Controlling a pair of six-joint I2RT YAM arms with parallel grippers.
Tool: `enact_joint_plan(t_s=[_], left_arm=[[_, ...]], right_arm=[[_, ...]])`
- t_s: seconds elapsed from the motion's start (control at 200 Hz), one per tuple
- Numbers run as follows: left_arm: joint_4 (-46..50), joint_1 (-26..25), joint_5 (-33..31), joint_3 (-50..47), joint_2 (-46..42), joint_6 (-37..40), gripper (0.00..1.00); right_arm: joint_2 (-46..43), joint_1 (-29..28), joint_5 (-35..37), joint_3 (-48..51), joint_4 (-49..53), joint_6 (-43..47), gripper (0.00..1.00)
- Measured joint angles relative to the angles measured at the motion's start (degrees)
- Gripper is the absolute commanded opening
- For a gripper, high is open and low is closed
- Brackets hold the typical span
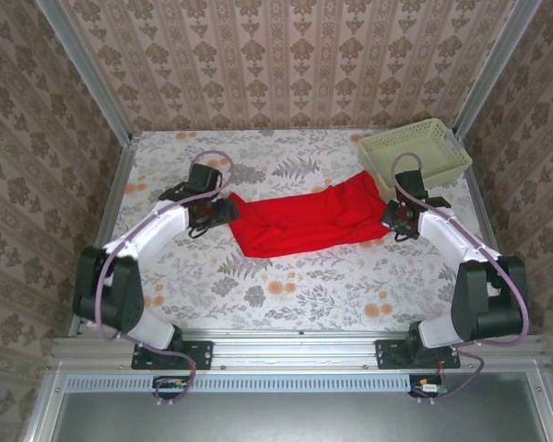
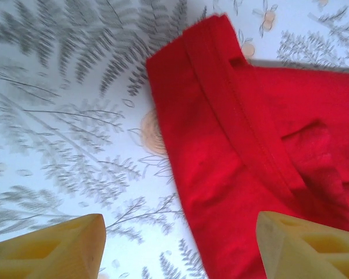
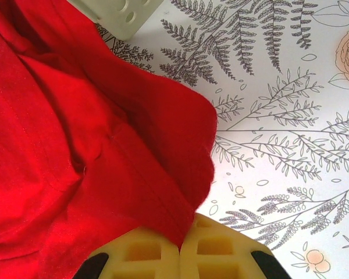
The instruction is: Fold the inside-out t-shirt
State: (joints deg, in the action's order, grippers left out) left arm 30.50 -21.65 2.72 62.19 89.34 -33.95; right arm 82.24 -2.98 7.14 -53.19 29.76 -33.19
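Note:
The inside-out t-shirt (image 1: 300, 221) is bright red cloth lying stretched in a long band across the middle of the table, its seams showing. My left gripper (image 1: 223, 211) hovers over the shirt's left end, jaws wide apart, with the hemmed edge of the t-shirt (image 2: 232, 145) lying loose on the table between and beyond the yellow fingertips (image 2: 58, 247). My right gripper (image 1: 394, 216) is at the shirt's right end, its yellow jaws pressed together on a pinch of the red t-shirt (image 3: 104, 151), which bunches up from the grip.
A pale green basket (image 1: 415, 155) stands at the back right, its corner (image 3: 119, 17) close to the held cloth. The floral tablecloth (image 1: 286, 285) covers the table. Metal frame posts and patterned walls enclose the table on three sides.

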Motion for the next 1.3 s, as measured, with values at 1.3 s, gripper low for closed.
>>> enact_joint_plan(t_s=[1.3], left_arm=[[7.2, 3.3, 3.8, 29.2, 28.8, -4.0, 0.56]], right_arm=[[0.4, 0.1, 0.2, 1.9, -0.9, 0.2, 0.0]])
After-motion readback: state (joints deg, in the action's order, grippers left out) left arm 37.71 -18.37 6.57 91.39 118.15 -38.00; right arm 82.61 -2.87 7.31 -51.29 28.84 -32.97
